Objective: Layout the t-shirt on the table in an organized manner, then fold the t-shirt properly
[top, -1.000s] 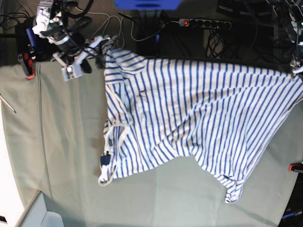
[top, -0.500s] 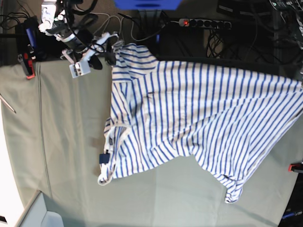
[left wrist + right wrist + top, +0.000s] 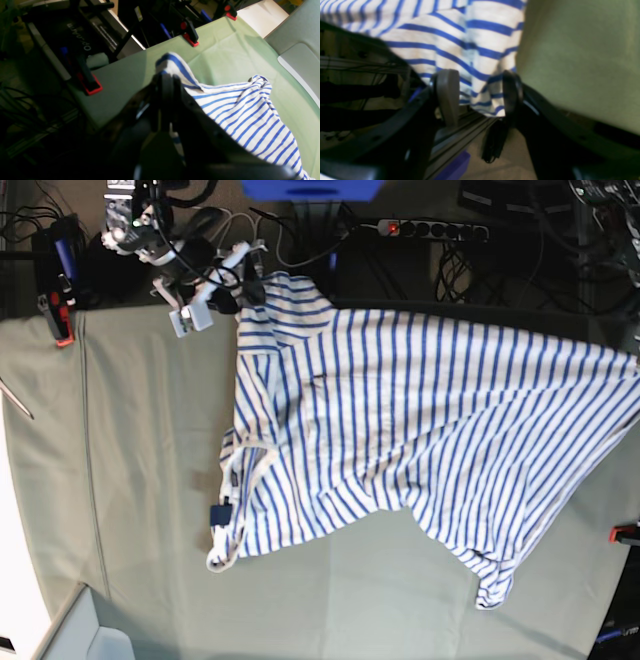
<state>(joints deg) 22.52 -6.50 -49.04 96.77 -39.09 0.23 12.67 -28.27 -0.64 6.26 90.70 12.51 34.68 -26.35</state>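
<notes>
The striped t-shirt (image 3: 420,440) is spread across the green desk (image 3: 130,510). One corner is pinched tight by the left hand (image 3: 166,82), closed on the cloth. The right hand (image 3: 475,96) is held partly open, with the shirt's edge hanging between its fingers (image 3: 446,95).

Base overhead, far, looking down at table (image 3: 150,480); 2 wrist views close, sharing t-shirt (image 3: 400,430).

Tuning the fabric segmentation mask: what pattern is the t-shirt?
The t-shirt is white with thin blue stripes, clearest in the base view.
</notes>
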